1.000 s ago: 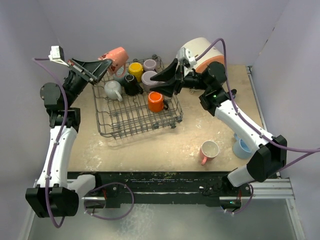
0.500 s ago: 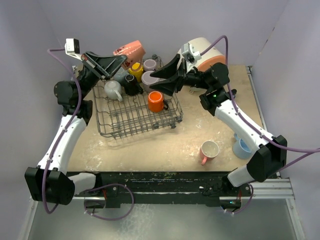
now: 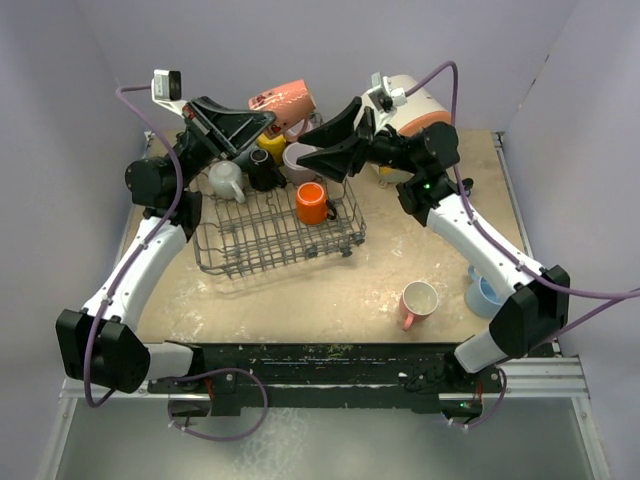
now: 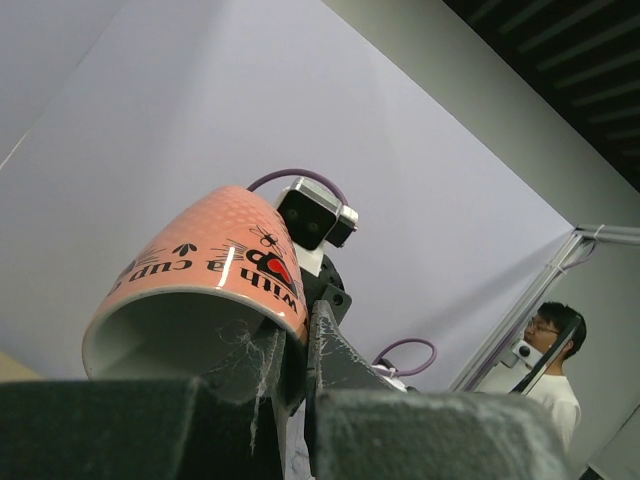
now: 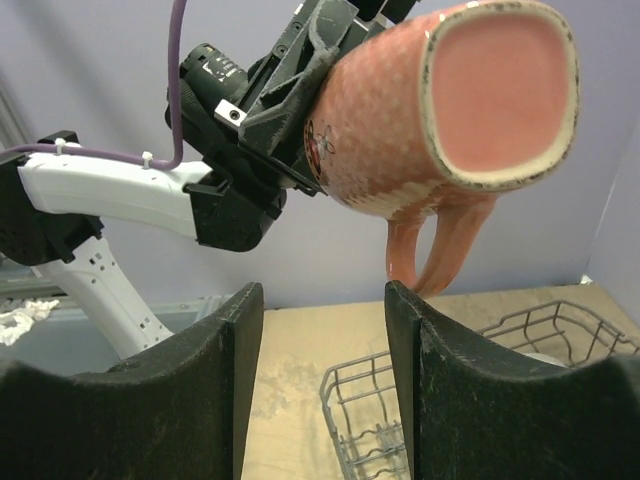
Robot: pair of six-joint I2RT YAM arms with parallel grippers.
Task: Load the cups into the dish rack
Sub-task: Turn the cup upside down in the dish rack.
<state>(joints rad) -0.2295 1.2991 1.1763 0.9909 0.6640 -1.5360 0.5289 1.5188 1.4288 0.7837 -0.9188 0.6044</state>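
Clamping the rim, left claw (image 3: 262,117) holds the pink mug (image 3: 283,97) sideways above the dish rack's (image 3: 197,230) far edge, handle down, base aimed at the right claw (image 3: 303,148), gaping empty just beside and below it.

Lilac walls (image 3: 60,60) enclose a beige tabletop (image 3: 300,290).

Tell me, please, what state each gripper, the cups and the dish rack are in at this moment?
Left gripper: shut on the pink mug's rim.
Pink mug: held in the air, on its side.
Right gripper: open, empty, facing the pink mug.
Dish rack: on the table, holding several cups.
Orange mug: in the dish rack.
Pink-handled mug: upright on the table, outside the dish rack.
Light blue mug: on the table, partly hidden.
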